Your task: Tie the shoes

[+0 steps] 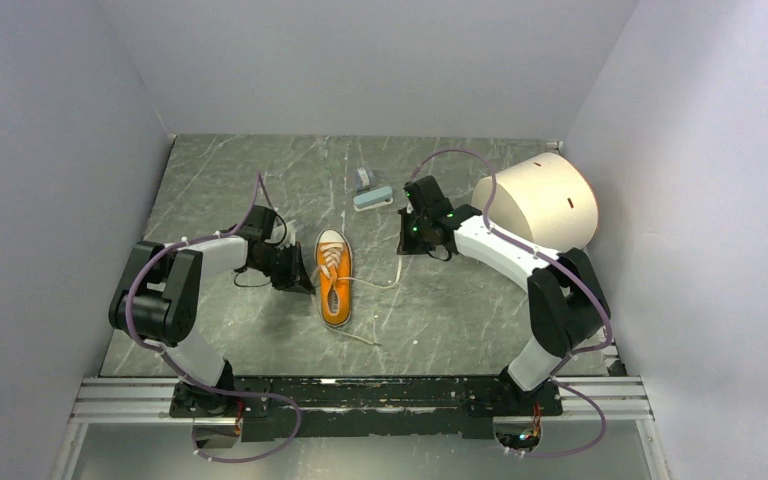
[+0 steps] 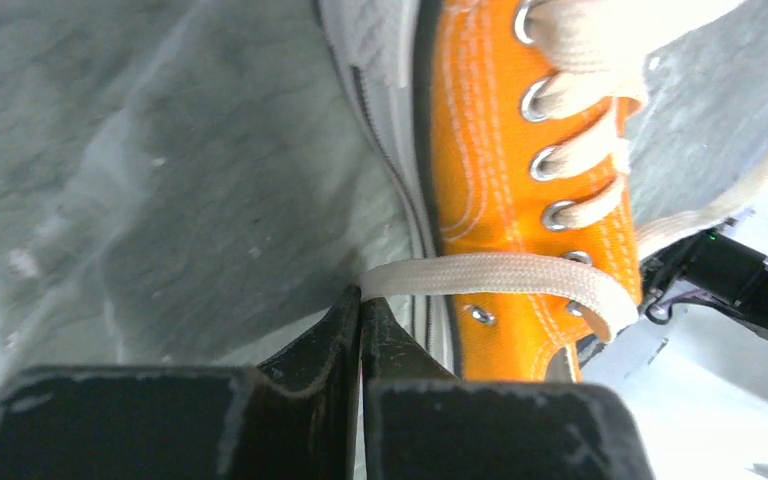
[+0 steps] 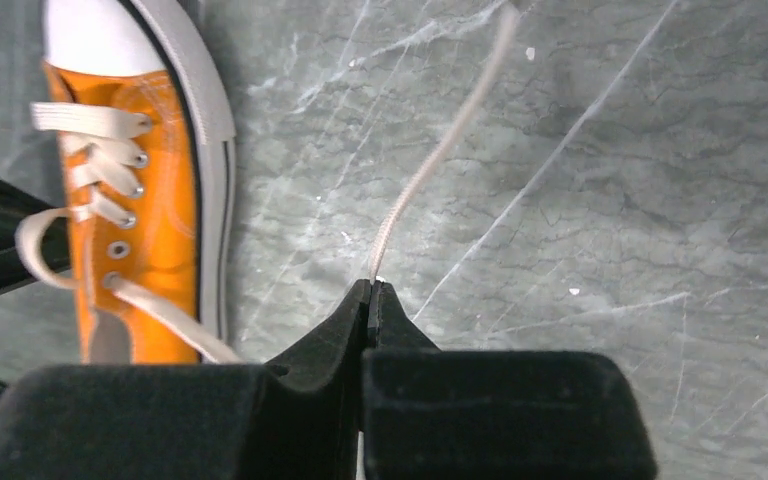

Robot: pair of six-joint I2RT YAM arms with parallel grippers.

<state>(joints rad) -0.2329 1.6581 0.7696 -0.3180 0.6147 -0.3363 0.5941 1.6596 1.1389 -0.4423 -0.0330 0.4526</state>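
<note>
At the bottom of the top view, the two arm bases sit on a metal rail (image 1: 360, 395) at the near edge of the dark marbled table (image 1: 460, 320). Just past it, a loose end of the cream laces (image 2: 490, 275) trails off toward the lower right from the heel of the shoe.

The orange shoe (image 1: 335, 285) lies sole-down at the middle of the frame. Its long axis runs near to far, with the heel toward the bases and the white toe cap pointing at the top of the frame.

The left gripper (image 2: 362, 305) is just beside the shoe's left side, its jaws pinched together on a flat lace that crosses the upper to the eyelets. The right gripper (image 3: 371, 295) stands apart to the shoe's right, clamped on the thin end of another lace.

Farther back, two small pale blue items (image 1: 368, 190) lie at upper centre. At the upper right, a cream drum (image 1: 540, 200) lies on its side. Whether anything is inside it cannot be told.
</note>
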